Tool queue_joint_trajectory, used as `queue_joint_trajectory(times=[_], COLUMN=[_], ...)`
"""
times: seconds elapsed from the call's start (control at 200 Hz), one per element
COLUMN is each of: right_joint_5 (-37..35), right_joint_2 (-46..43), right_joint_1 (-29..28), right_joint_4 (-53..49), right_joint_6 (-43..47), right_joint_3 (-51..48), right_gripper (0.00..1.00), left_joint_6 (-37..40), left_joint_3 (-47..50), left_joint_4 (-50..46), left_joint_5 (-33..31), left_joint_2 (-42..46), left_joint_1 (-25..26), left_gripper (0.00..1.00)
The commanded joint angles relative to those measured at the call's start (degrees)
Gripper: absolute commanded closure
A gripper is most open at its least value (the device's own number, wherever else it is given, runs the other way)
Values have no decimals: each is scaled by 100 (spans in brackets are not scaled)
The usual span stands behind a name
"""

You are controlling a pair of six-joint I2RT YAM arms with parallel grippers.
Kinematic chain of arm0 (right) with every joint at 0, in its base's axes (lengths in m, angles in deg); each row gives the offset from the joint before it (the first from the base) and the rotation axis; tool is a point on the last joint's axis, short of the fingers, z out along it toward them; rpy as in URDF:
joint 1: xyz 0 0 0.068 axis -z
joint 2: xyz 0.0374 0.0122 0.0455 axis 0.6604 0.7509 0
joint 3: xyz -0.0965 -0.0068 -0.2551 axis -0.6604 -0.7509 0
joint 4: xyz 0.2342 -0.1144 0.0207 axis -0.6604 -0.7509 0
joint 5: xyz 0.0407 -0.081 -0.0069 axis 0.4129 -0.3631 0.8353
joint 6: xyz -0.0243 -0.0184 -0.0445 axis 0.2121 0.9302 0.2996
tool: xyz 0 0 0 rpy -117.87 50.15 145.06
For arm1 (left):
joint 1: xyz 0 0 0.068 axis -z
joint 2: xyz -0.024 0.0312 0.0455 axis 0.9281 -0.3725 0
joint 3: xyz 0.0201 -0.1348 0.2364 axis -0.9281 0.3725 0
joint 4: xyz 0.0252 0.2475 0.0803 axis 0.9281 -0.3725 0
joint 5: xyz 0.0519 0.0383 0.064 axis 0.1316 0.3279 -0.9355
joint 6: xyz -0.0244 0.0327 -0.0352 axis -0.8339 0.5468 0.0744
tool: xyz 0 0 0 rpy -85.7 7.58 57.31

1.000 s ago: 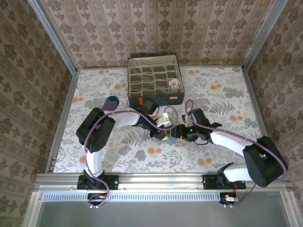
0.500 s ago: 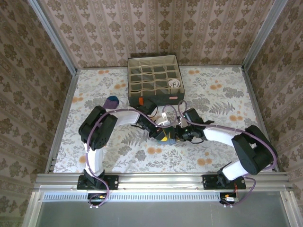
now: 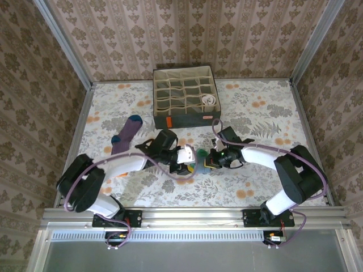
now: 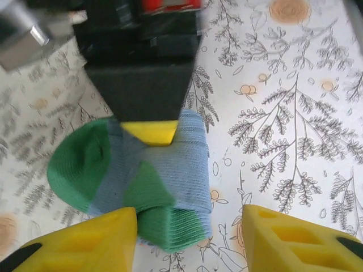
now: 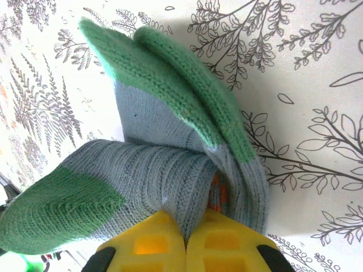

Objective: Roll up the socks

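Note:
A grey-blue sock (image 4: 142, 181) with green toe and heel lies bunched and folded on the flowered table, with a bit of orange showing inside the fold (image 5: 218, 195). My right gripper (image 5: 186, 229) is shut on a fold of this sock (image 5: 164, 147); its yellow fingers (image 5: 150, 241) pinch the knit. My left gripper (image 4: 190, 238) stands open astride the sock's near end, with the right finger (image 4: 300, 238) clear of it. From above, both grippers meet at the sock (image 3: 199, 153). A purple sock (image 3: 126, 135) with a blue toe lies flat to the left. A white rolled sock (image 3: 210, 101) sits in the box.
The grey fabric box (image 3: 184, 120) with many compartments stands at the back centre, just behind the two grippers. Metal rails (image 3: 74, 136) frame the table. Open tabletop lies to the right (image 3: 272, 130) and in front of the grippers.
My left gripper has opened and let go of the sock, and its arm has swung back to the left, uncovering the purple sock. My right gripper has shut on the sock.

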Motion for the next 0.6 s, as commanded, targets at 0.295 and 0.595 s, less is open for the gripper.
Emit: queue_joint_trajectory(times=[0.295,0.595], right_joint_5=[-509,-21], right_joint_2=[600,501], right_joint_1=[74,92], right_joint_4=[-1134,-905], right_joint_6=[293,363], right_joint_3=[199,183], right_gripper=[100,97], left_joint_6=[1100,814], left_joint_3=[238,-185], left_joint_4=[1218,818], left_joint_5=[-1764,-1143], left_joint_2=[-545,-1447], left_joint_1=[801,479], left_gripper=[46,74])
